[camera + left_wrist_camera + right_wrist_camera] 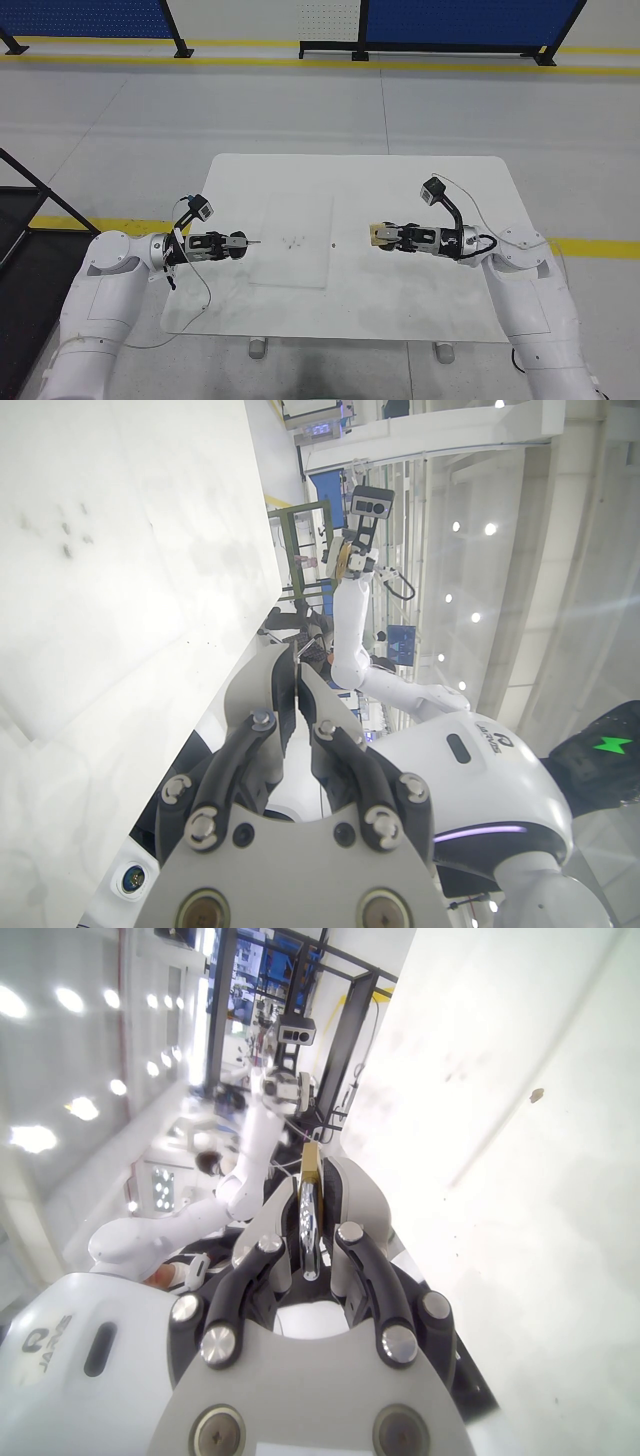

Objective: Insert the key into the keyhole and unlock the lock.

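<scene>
- Key is pinched in the left gripper, whose fingers are closed tight on it; only its thin tip is seen, sticking out toward the table's middle;
- the brass padlock is clamped between the closed fingers of the right gripper; its body is turned outward, with the chrome shackle lying back between the fingers;
- key and padlock are held over the white table, pointed at each other and well apart; the key is not yet inserted;
- a pale rectangular sheet is laid flat on the table between the two grippers.
</scene>
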Controlling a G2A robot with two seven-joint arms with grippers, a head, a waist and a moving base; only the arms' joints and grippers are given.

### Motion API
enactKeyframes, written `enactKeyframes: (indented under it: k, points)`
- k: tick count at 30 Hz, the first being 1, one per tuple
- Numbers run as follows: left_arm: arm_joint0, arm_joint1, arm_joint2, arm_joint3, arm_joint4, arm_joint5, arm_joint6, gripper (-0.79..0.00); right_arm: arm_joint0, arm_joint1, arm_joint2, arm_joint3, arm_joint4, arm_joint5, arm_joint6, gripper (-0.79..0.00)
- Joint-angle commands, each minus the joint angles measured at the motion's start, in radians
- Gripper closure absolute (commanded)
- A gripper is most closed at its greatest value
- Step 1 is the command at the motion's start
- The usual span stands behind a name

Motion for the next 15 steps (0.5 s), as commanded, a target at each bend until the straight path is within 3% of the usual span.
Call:
enactKeyframes:
  k: [1,15]
  points:
    - [0.0,0.0,0.0,0.0,0.0,0.0,0.0,0.0,-0.029,-0.002,-0.012,-0.012,0.037,-0.02,-0.037,0.0]
    - [0.0,0.0,0.0,0.0,0.0,0.0,0.0,0.0,-0.165,-0.006,-0.098,-0.114,0.092,-0.101,-0.203,0.0]
